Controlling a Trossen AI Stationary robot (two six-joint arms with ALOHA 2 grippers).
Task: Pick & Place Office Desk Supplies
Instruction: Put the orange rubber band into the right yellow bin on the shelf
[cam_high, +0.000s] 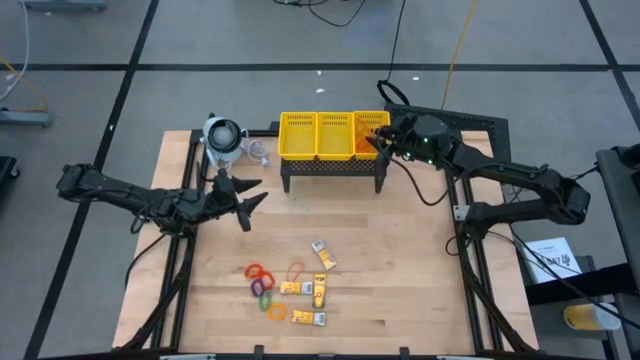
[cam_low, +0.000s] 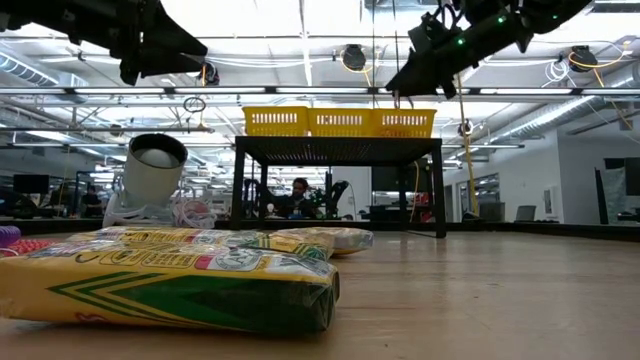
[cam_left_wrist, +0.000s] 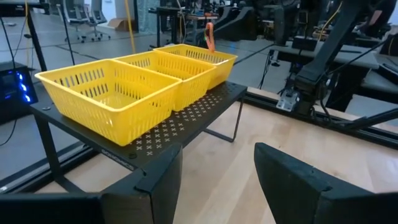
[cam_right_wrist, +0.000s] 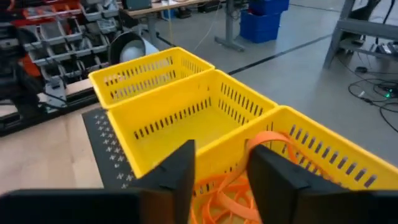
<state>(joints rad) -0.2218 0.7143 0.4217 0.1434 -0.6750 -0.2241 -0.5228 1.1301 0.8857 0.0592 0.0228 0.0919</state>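
Small yellow-orange packets (cam_high: 320, 290) and coloured rings (cam_high: 265, 288) lie flat on the near middle of the table, with a thin orange rubber-band loop (cam_high: 296, 270). The packets (cam_low: 170, 275) fill the low view's foreground. My left gripper (cam_high: 245, 200) (cam_left_wrist: 217, 168) hovers open above the table, left of and in front of the yellow basket (cam_left_wrist: 137, 87). My right gripper (cam_high: 375, 140) (cam_right_wrist: 221, 168) is over the basket's right compartment (cam_right_wrist: 323, 162), fingers apart. An orange rubber band (cam_right_wrist: 270, 135) (cam_left_wrist: 209, 34) hangs there above several orange bands (cam_right_wrist: 227, 199) in that compartment. My right gripper comes at the basket's right compartment slanting down from the table's right. The hanging orange band's loop (cam_right_wrist: 255, 144) arches against one finger (cam_right_wrist: 280, 177) and its strands run down between the two fingers. Whether the finger touches it, I cannot tell.
The three-compartment yellow mesh basket (cam_high: 330, 135) sits on a black perforated stand (cam_high: 335, 168) at the table's far middle. A grey-white round device (cam_high: 222, 135) with a cord stands left of it. Bare wood lies between the stand and the supplies.
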